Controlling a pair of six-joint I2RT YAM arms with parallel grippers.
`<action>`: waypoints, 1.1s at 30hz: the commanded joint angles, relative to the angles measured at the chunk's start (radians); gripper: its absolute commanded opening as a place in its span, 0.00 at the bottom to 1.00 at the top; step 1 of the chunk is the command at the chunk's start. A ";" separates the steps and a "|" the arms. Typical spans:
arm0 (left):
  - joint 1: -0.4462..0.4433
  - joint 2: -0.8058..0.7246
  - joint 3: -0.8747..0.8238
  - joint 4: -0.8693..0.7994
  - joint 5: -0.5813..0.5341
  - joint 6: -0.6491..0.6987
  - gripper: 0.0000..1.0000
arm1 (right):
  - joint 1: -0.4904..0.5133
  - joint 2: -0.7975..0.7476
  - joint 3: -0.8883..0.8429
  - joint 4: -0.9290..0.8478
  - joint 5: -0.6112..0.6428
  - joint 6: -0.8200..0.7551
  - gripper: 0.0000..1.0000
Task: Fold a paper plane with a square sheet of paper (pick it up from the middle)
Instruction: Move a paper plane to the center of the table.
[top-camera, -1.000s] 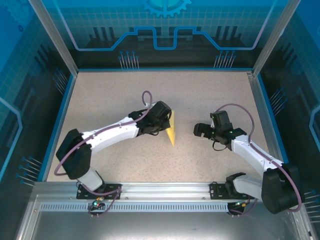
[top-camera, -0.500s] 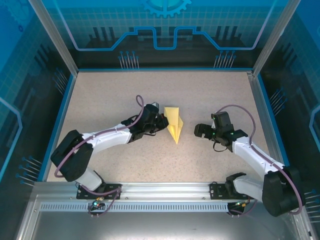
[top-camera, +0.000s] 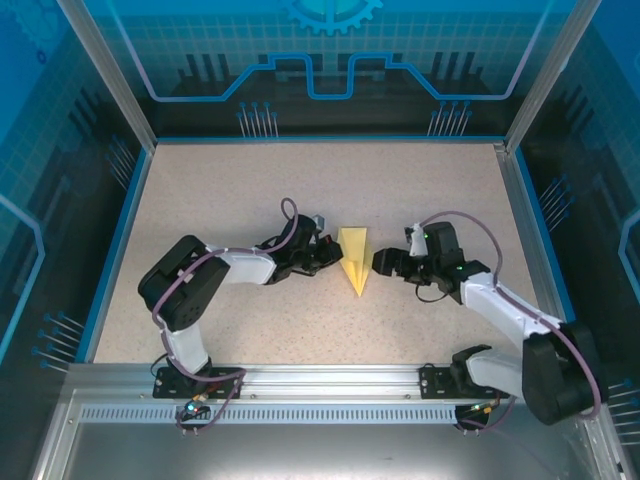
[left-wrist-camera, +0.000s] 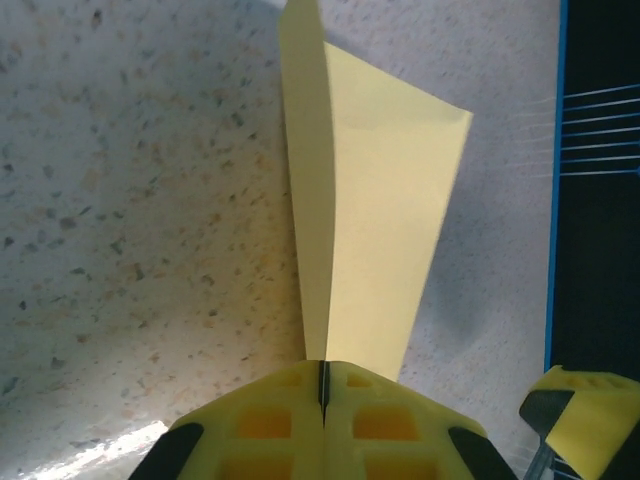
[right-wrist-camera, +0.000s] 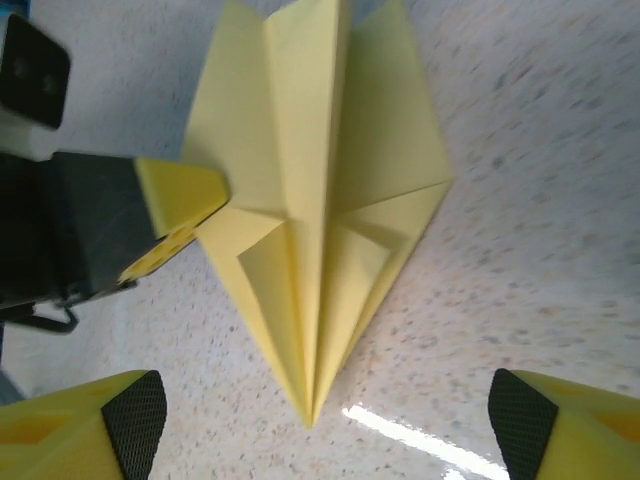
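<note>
Paper plane (top-camera: 353, 255) lies in the middle of the speckled counter (top-camera: 250, 180), nose pointing toward the arm bases, the left gripper (top-camera: 328, 256) right up against its left edge, the right gripper (top-camera: 383, 263) just beside its right edge.

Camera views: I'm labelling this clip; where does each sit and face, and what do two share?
Top external: above and behind the arm bases, looking down at the table; both arms, left gripper and right gripper flanking the paper plane.
Left wrist: on the left arm, looking along its shut gripper pinching the paper plane.
Right wrist: on the right arm, looking past its open gripper at the paper plane.
Both wrist views share the paper plane.
</note>
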 joint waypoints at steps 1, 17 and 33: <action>0.006 0.036 -0.021 0.053 0.045 -0.001 0.00 | 0.058 0.074 0.046 0.036 -0.066 0.034 0.79; 0.021 0.050 -0.058 0.058 0.033 0.011 0.00 | 0.154 0.303 0.160 0.050 -0.019 0.061 0.58; 0.021 0.046 -0.057 0.049 0.033 0.017 0.00 | 0.190 0.369 0.223 -0.049 0.099 0.051 0.61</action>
